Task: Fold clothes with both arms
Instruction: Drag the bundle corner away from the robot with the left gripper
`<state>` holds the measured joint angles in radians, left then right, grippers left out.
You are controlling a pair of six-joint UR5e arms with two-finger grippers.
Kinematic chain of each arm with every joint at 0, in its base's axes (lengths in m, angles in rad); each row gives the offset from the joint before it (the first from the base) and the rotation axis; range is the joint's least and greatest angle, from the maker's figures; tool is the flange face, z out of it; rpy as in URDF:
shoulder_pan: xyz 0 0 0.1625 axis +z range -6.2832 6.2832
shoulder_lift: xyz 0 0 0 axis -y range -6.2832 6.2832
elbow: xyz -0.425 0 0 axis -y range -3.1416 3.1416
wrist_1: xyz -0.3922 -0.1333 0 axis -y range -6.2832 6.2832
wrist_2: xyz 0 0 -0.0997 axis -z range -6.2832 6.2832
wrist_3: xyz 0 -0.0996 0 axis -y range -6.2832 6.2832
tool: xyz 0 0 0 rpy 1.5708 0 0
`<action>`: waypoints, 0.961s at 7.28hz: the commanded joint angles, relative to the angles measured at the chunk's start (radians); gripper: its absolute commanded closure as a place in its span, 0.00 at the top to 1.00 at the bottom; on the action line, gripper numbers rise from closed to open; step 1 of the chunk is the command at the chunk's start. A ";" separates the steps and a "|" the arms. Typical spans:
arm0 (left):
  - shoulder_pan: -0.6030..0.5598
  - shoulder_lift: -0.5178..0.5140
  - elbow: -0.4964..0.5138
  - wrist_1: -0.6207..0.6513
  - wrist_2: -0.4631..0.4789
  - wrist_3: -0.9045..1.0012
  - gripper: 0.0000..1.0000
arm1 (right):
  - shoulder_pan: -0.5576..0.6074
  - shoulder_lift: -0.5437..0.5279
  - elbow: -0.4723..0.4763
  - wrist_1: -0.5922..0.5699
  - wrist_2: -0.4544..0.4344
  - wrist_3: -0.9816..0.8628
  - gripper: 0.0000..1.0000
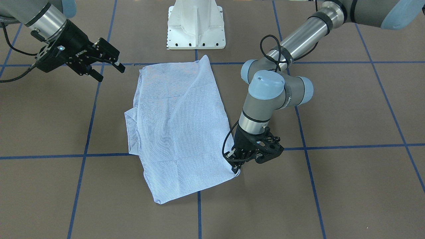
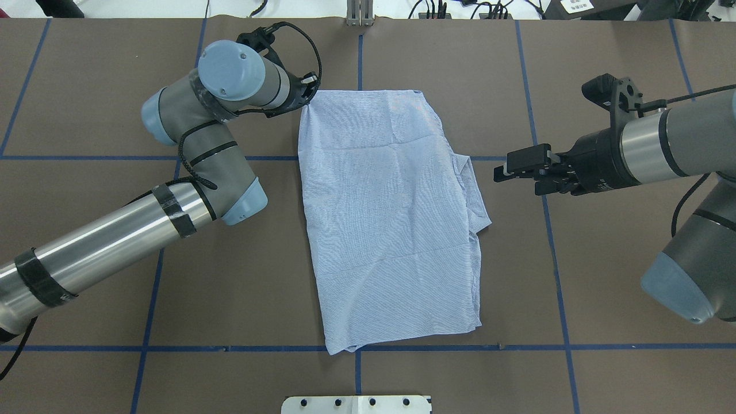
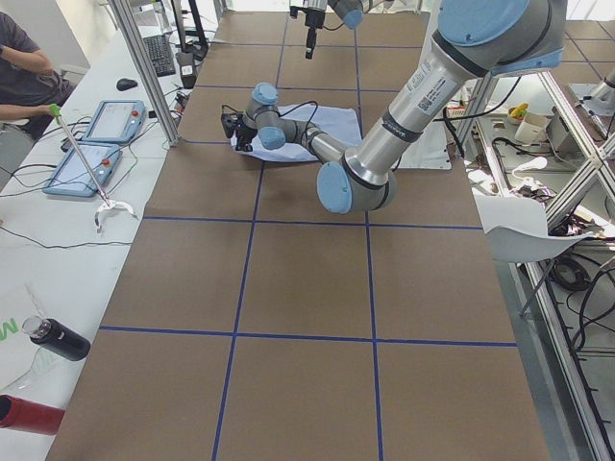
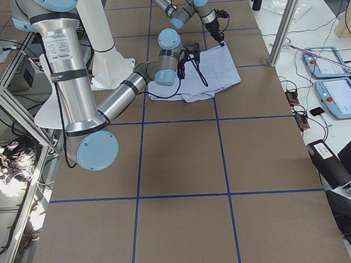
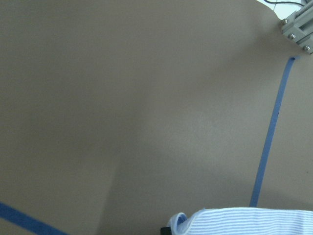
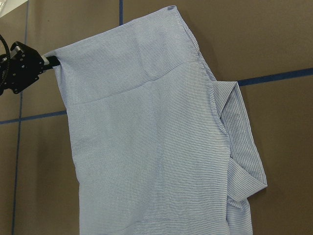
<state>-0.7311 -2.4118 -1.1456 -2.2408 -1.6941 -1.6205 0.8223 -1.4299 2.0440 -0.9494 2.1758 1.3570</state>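
The clothes are one light blue-and-white striped shirt (image 2: pixel 391 218), folded into a rough rectangle and lying flat mid-table (image 1: pixel 179 126). A folded flap sticks out along its edge on my right side (image 6: pixel 244 152). My left gripper (image 1: pixel 236 169) is low at the shirt's far corner on my left and is shut on that corner (image 2: pixel 309 98); the right wrist view shows the cloth pinched in it (image 6: pixel 51 59). The left wrist view has the striped corner (image 5: pixel 254 223) at its bottom edge. My right gripper (image 2: pixel 509 175) hovers open and empty beside the shirt's right edge (image 1: pixel 111 73).
The white pedestal base (image 1: pixel 196 26) stands at the robot's side of the table. Blue tape lines (image 2: pixel 356 348) grid the brown surface. Beyond the far edge are teach pendants (image 3: pixel 106 120), bottles (image 3: pixel 58 338) and a seated person (image 3: pixel 24 67).
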 commanded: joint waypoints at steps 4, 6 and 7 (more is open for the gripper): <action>-0.004 -0.064 0.145 -0.204 0.098 0.045 0.00 | 0.017 -0.004 -0.001 -0.002 0.004 0.001 1.00; -0.005 -0.066 0.168 -0.243 0.099 0.047 0.00 | 0.017 -0.006 0.004 -0.002 0.002 0.001 1.00; -0.005 -0.070 0.168 -0.244 0.099 0.045 0.02 | 0.017 -0.004 0.004 -0.002 0.004 0.001 1.00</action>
<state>-0.7359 -2.4778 -0.9812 -2.4769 -1.5966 -1.5755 0.8390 -1.4350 2.0466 -0.9511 2.1792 1.3576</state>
